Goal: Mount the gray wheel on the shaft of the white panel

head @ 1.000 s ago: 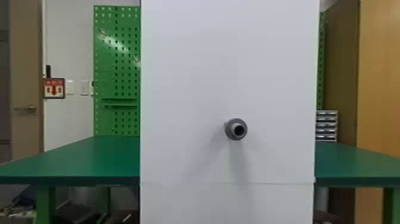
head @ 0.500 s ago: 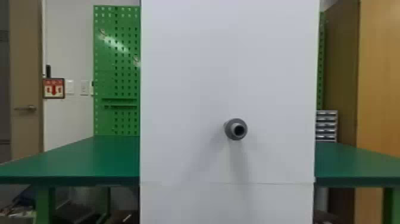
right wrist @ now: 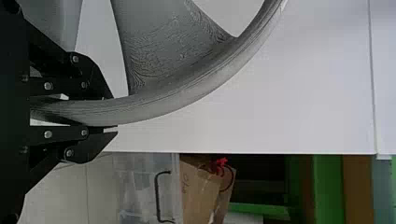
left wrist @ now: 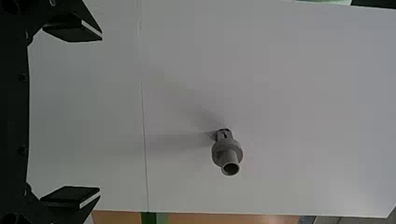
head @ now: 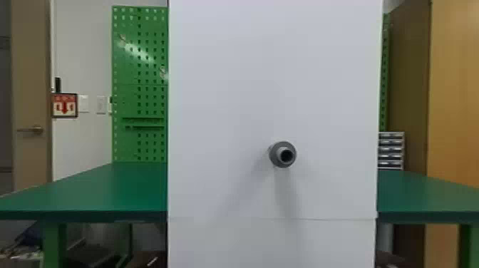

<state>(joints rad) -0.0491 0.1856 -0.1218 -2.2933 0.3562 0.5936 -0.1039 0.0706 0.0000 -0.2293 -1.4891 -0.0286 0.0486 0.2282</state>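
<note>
The white panel (head: 228,89) stands upright in the head view, and its gray shaft (head: 282,154) juts out toward the camera, bare. In the left wrist view the shaft (left wrist: 228,154) stands out from the panel (left wrist: 303,93), well beyond my left gripper (left wrist: 85,114), whose two fingers are wide apart with nothing between them. In the right wrist view my right gripper (right wrist: 114,112) is shut on the rim of the gray wheel (right wrist: 187,95). Part of a spoke and the curved rim show, in front of the white panel (right wrist: 280,112); the wheel's hub is out of sight.
A green table (head: 107,189) extends behind the panel on both sides, with a green pegboard (head: 139,107) at the back left and small drawers (head: 391,149) at the right. A clear plastic bin (right wrist: 144,191) and a cardboard box (right wrist: 201,186) sit past the panel's edge.
</note>
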